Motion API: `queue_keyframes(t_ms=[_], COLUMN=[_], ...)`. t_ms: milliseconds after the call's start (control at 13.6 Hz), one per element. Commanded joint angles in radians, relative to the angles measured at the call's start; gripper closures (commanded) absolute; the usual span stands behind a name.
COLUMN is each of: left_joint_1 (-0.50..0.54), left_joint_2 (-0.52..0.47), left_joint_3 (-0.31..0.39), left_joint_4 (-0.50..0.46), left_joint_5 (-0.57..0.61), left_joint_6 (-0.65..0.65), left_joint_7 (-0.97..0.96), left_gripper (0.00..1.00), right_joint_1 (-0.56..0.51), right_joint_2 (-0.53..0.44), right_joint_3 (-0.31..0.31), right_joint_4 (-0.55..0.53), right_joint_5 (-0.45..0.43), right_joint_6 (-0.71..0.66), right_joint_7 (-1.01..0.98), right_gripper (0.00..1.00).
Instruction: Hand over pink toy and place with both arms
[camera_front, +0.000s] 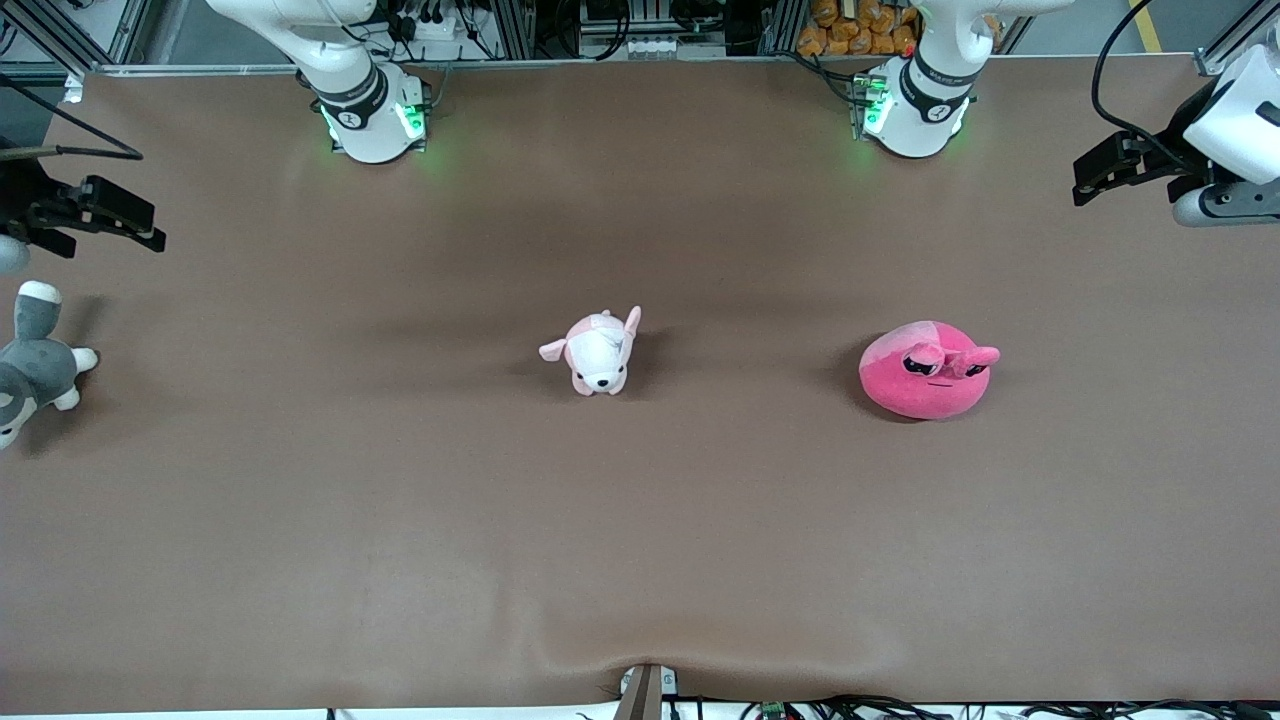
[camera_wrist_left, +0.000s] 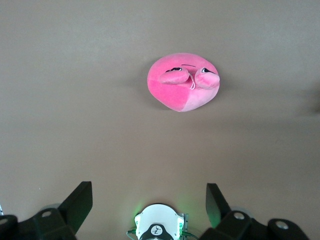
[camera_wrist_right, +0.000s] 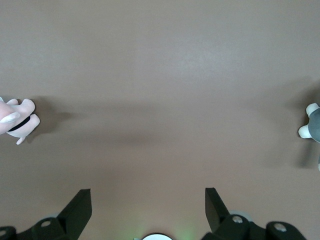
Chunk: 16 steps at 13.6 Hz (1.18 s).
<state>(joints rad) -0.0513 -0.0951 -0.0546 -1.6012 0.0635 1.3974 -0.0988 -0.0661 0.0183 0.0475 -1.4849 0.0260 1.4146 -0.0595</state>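
Note:
The pink toy (camera_front: 930, 370), a round hot-pink plush with sleepy black eyes and two small flaps, sits on the brown table toward the left arm's end. It also shows in the left wrist view (camera_wrist_left: 182, 81), well apart from the fingers. My left gripper (camera_front: 1100, 170) is up in the air over the left arm's end of the table, open and empty (camera_wrist_left: 148, 202). My right gripper (camera_front: 130, 220) is over the right arm's end of the table, open and empty (camera_wrist_right: 147, 206). Neither gripper touches anything.
A small pale pink-and-white puppy plush (camera_front: 597, 352) stands mid-table and shows at the right wrist view's edge (camera_wrist_right: 17, 120). A grey-and-white plush animal (camera_front: 30, 365) lies at the right arm's end, partly visible in the right wrist view (camera_wrist_right: 312, 127). The arm bases (camera_front: 365, 115) (camera_front: 915, 100) stand along the table's edge farthest from the front camera.

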Motion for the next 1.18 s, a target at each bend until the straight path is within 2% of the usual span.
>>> queue_keyframes(t_ms=[0, 590, 811, 1107], left_joint_1=[0.002, 0.004, 0.007, 0.025], left_joint_2=[-0.015, -0.002, 0.0, -0.002], left_joint_3=[-0.002, 0.004, 0.004, 0.006], left_joint_4=[-0.014, -0.008, -0.008, -0.005], left_joint_5=[0.002, 0.001, 0.002, 0.006], left_joint_6=[0.002, 0.006, -0.001, 0.0], left_joint_7=[-0.002, -0.007, -0.093, -0.101], left_gripper=[0.0, 0.0, 0.0, 0.0], right_joint_1=[-0.026, -0.018, -0.026, -0.023], right_joint_2=[0.008, 0.006, 0.006, 0.005], right_joint_3=[0.008, 0.008, 0.009, 0.008], right_joint_4=[0.014, 0.014, 0.018, 0.014], right_joint_5=[0.018, 0.017, 0.018, 0.018], right_joint_6=[-0.011, -0.016, -0.008, -0.016], right_joint_7=[-0.003, -0.002, -0.003, 0.006], right_gripper=[0.0, 0.0, 0.0, 0.0])
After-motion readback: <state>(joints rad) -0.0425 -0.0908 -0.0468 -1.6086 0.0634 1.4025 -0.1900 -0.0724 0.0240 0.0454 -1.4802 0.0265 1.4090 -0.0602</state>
